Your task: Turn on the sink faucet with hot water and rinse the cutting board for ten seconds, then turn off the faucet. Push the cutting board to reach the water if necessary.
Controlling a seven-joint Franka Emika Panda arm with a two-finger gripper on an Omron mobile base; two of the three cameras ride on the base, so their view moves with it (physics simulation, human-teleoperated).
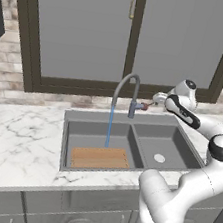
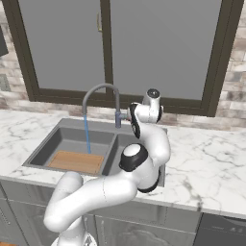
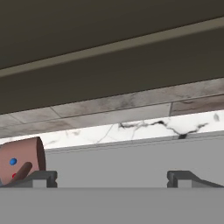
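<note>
Cutting board point(image 1: 100, 158) rinsing is under way as we hold our gripper point(image 3: 111, 178) with its two dark fingertips spread wide apart and nothing between them, the left tip just beside the reddish lever end point(image 3: 21, 160) of the sink faucet point(image 1: 128, 93). From the base views, our hand sits close to that lever behind the sink point(image 1: 180, 139), near the marble counter point(image 1: 17, 145) and the dark-framed window point(image 1: 130, 35). Water point(image 1: 109, 127) falls in a thin blue stream from the gooseneck spout onto the far edge of the wooden board, which lies flat in the larger left basin.
</note>
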